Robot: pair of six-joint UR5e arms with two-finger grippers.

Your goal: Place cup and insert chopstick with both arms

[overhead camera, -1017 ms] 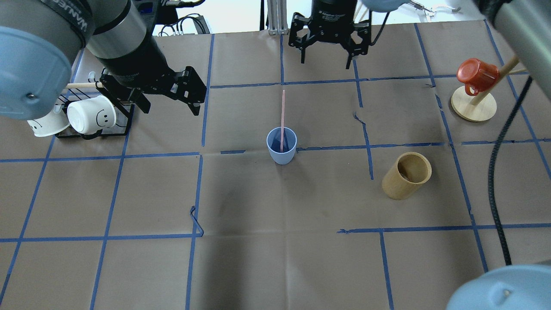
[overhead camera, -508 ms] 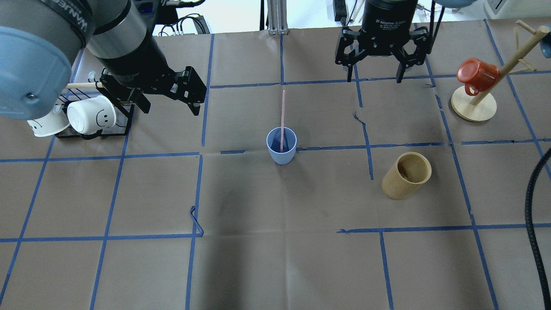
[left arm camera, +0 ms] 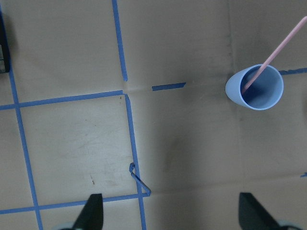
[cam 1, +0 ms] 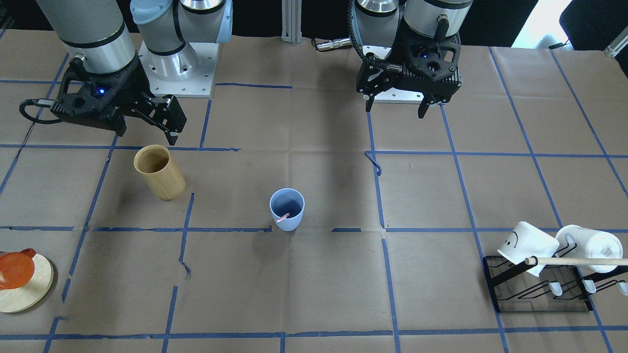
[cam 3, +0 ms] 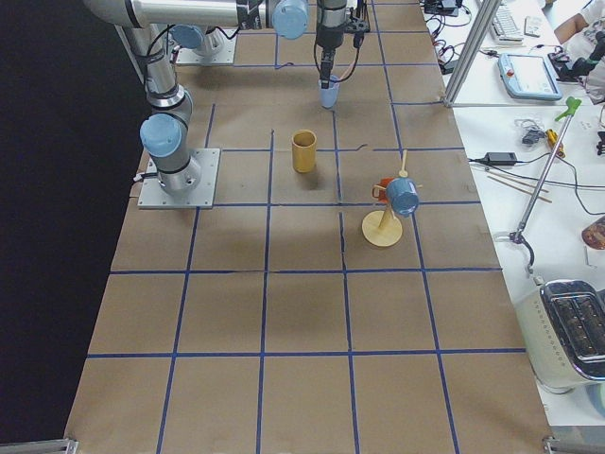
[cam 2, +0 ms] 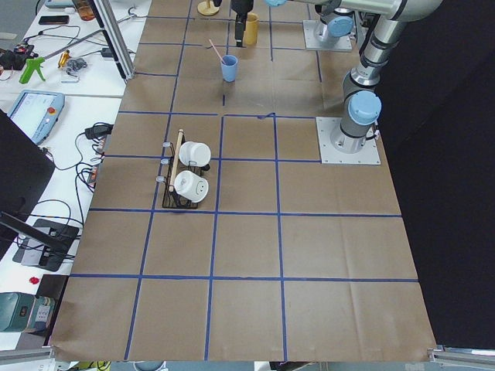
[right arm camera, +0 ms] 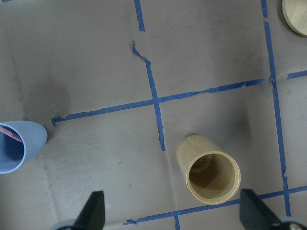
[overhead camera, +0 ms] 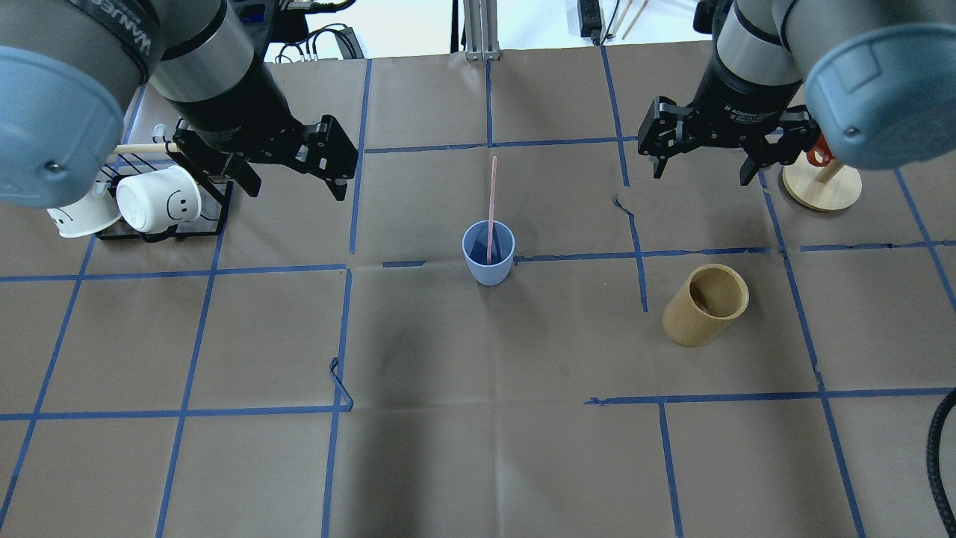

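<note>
The light blue cup [overhead camera: 488,254] stands upright near the table's middle, also in the front view [cam 1: 287,210]. One pale pink chopstick [overhead camera: 491,198] stands in it, leaning toward the far side. The left wrist view shows the cup [left arm camera: 254,88] with the chopstick [left arm camera: 276,55] at upper right. My left gripper [overhead camera: 295,183] is open and empty, up in the air to the cup's left. My right gripper [overhead camera: 702,172] is open and empty, raised to the cup's right, beyond the wooden cylinder. The right wrist view shows the cup [right arm camera: 17,146] at its left edge.
A tan wooden cylinder [overhead camera: 705,305] stands right of the cup, under my right gripper's view [right arm camera: 208,172]. A black rack [overhead camera: 160,232] with white mugs and a dowel [overhead camera: 142,148] is at the left. A mug tree's round base [overhead camera: 821,190] with a red mug [cam 1: 14,269] is at the right.
My right arm has swung from the back centre over to the right, and now hangs beyond the wooden cylinder. The left arm, cup and chopstick have not moved.
</note>
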